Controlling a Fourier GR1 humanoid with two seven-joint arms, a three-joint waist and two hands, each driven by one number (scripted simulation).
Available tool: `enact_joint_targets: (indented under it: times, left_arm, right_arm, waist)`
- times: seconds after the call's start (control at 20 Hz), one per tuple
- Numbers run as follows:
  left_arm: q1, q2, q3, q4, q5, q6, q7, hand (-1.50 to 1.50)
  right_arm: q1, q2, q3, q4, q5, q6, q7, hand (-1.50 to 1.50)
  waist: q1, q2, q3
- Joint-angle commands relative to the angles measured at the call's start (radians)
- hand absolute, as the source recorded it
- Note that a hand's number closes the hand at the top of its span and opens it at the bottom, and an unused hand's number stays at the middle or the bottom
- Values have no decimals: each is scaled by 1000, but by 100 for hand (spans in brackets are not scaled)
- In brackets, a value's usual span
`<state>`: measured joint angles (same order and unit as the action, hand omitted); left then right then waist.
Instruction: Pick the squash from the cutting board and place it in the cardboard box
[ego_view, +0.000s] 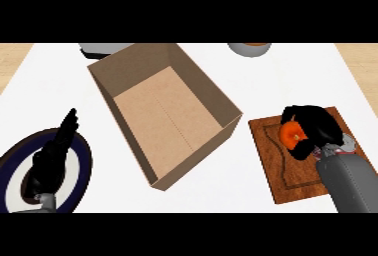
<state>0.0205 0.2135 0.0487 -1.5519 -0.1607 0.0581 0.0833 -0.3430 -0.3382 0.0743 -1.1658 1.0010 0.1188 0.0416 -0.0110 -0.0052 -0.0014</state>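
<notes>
Squash (292, 134) on the cutting board (295, 172), orange and only partly showing, tucked inside the right robot hand (316, 127). Black fingers curled round it from above and from the far side, so hold taken, with the squash at the board's far end. Cannot tell whether lifted clear of the wood or touching it. Grey forearm (351, 182) running in from the near right corner of the table (295, 80), covering much of the board's right side. Dark wooden board lying toward the table's right edge, slightly turned, a groove visible along its near margin.

Cardboard box (164, 112) sitting in the middle of the table, open at the top, set at an angle, long and deep, pale floor visible inside, nothing in it. Near right corner of the box just beside the board's far left corner, not touching.

Left robot hand (50, 160) over by the near left edge, fingers straight and pointing away, holding nothing, resting above a dark-rimmed plate (83, 170).

Along the far edge, a grey and dark object (103, 49) behind the box, cut off by the view, and a pale bowl (249, 48) with something orange-brown in it, further right.
</notes>
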Motion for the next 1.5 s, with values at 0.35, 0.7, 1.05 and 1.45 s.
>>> enact_joint_targets:
  times: [0.35, 0.7, 1.05, 1.45]
  left_arm:
    - [-41, -11, 16, 74, -29, 14, -20, 0]
    - [19, -40, -20, 8, -41, 23, -22, 0]
    - [42, -39, -16, -8, -38, 0, -40, 0]
    - [-40, -47, -8, 0, -55, 7, 27, 0]
  right_arm:
    - [160, 107, 97, -582, 113, 136, 384, 150]
    - [114, 248, 91, -761, -92, 51, 278, 150]
    - [11, 308, 124, -841, -153, 132, 324, 150]
    - [-357, 338, 201, -518, -166, 0, 562, 150]
  waist:
    - [-1, 2, 1]
    - [3, 0, 1]
    - [13, 4, 1]
    - [21, 6, 1]
